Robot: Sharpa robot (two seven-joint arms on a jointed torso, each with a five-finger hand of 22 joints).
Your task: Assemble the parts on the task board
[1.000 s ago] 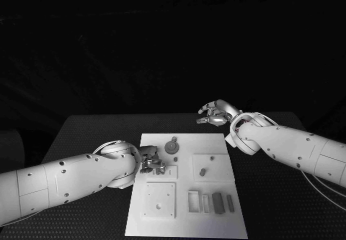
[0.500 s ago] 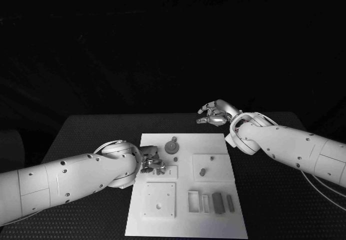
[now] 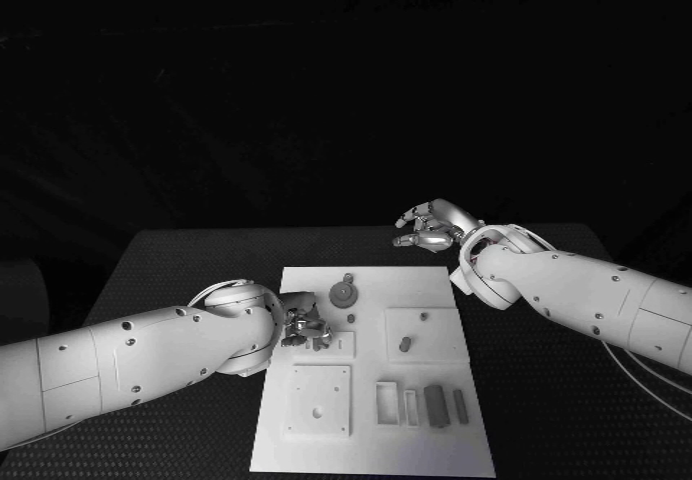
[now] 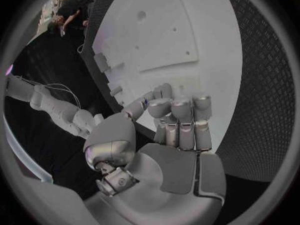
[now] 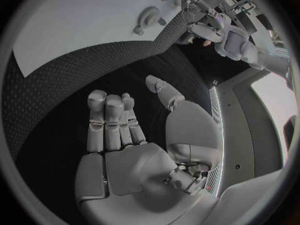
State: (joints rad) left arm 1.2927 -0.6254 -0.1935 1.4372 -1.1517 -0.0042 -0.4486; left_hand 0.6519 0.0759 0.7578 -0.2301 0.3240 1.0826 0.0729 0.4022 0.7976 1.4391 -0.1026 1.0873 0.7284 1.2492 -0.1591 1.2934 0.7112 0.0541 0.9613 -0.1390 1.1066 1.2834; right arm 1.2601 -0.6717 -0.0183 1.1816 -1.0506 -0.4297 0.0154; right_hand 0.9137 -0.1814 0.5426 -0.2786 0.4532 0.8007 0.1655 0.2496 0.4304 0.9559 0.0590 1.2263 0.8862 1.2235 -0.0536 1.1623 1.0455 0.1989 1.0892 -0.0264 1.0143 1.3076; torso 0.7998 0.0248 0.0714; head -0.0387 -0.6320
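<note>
The white task board (image 3: 372, 455) lies in the middle of the black table. My left hand (image 3: 302, 326) hovers at the board's left edge beside a small square plate (image 3: 338, 345). Its fingers (image 4: 180, 119) are curled in, and they are closed on a part. A round grey part (image 3: 343, 294) lies on the board's far end. On the right square plate (image 3: 440, 340) lies a small grey part (image 3: 405, 344). My right hand (image 3: 430, 228) hangs over the table past the board's far right corner, its fingers (image 5: 109, 122) spread and holding nothing.
A larger square plate (image 3: 319, 390) with a hole sits at the board's near left. Several grey rectangular pieces (image 3: 436, 405) stand in a row at its near right. Black table (image 3: 562, 420) lies open on both sides of the board.
</note>
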